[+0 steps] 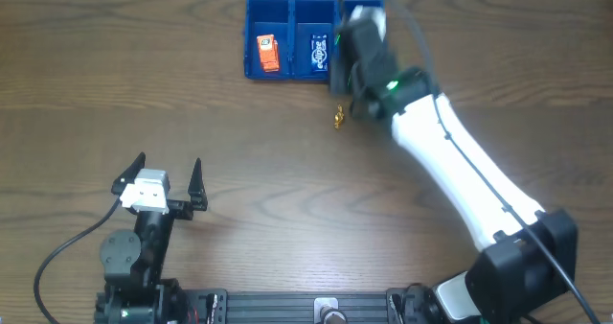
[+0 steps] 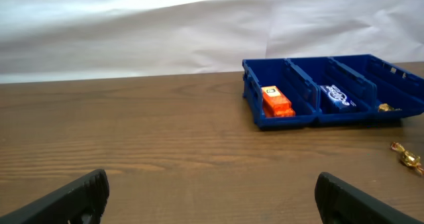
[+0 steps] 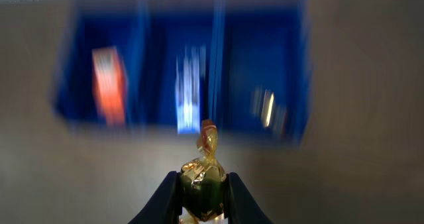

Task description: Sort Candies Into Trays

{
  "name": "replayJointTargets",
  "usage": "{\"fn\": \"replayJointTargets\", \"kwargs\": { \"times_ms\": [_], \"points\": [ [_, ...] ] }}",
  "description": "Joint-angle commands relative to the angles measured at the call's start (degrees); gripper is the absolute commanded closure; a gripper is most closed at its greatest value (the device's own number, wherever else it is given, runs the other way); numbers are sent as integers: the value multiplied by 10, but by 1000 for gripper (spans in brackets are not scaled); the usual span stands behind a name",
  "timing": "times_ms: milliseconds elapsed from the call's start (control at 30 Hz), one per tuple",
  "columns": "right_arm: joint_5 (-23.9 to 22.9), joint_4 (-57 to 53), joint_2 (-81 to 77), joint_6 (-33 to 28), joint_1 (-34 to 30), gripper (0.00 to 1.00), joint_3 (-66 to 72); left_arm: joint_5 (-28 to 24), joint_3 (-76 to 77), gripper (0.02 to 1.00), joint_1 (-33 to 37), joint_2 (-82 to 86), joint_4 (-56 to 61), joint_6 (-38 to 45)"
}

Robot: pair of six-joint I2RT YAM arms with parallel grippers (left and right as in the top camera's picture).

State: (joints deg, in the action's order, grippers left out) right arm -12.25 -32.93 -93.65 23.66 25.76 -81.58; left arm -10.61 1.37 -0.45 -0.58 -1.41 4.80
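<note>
- Gold foil wraps the held candy. It stands upright, twisted end up, pinched between the fingers of the right gripper, which are closed in on it.
- The right wrist view sets it before the blue tray, in line with the wall between the middle and right compartments.
- In the top view the right arm lies over the tray's right compartment. The left wrist view looks in from the side and finds a stored gold candy there.
- An orange candy lies in the left compartment and a blue candy in the middle one.
- A loose gold candy lies on the worktop near the tray's front wall, not touching it.
- The tray stands close to the worktop's far edge, with a white backdrop behind it.
- The left gripper sits near the left arm's base. Its fingers are spread wide and hold nothing.
- A wide stretch of worktop lies between the left gripper and the tray.
</note>
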Motion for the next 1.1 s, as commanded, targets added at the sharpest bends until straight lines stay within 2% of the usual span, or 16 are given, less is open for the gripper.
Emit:
{"fn": "replayJointTargets", "kwargs": {
  "times_ms": [33, 233, 467, 533, 567, 633, 667, 700, 733, 767, 1000, 1100],
  "points": [
    [-73, 85, -27, -81, -27, 963, -41, -12, -11, 20, -1, 3, -19, 8],
    [-75, 172, -126, -89, -40, 963, -41, -12, -11, 20, -1, 3, -19, 8],
    [-74, 169, -178, -87, -60, 963, -41, -12, -11, 20, -1, 3, -19, 8],
    [-74, 165, -178, -87, -60, 934, -41, -12, -11, 20, -1, 3, -19, 8],
    [-74, 164, -178, -88, -60, 746, -41, -12, -11, 20, -1, 3, -19, 8],
    [-74, 164, -178, -88, -60, 489, -41, -12, -11, 20, -1, 3, -19, 8],
    [-74, 164, -178, -88, -60, 231, -41, -12, -11, 20, -1, 3, -19, 8],
    [-72, 164, -178, -88, -60, 104, -41, -12, -11, 20, -1, 3, -19, 8],
    [-72, 164, -178, -88, -60, 45, -41, -12, -11, 20, -1, 3, -19, 8],
    [-72, 164, -178, -88, -60, 3, -41, -12, -11, 20, -1, 3, -19, 8],
    [-70, 131, -177, -87, -57, 3, -41, -12, -11, 20, -1, 3, -19, 8],
    [-69, 50, -165, -30, -46, 3, -43, -12, -11, 20, -1, 3, -19, 8]
  ]
}}
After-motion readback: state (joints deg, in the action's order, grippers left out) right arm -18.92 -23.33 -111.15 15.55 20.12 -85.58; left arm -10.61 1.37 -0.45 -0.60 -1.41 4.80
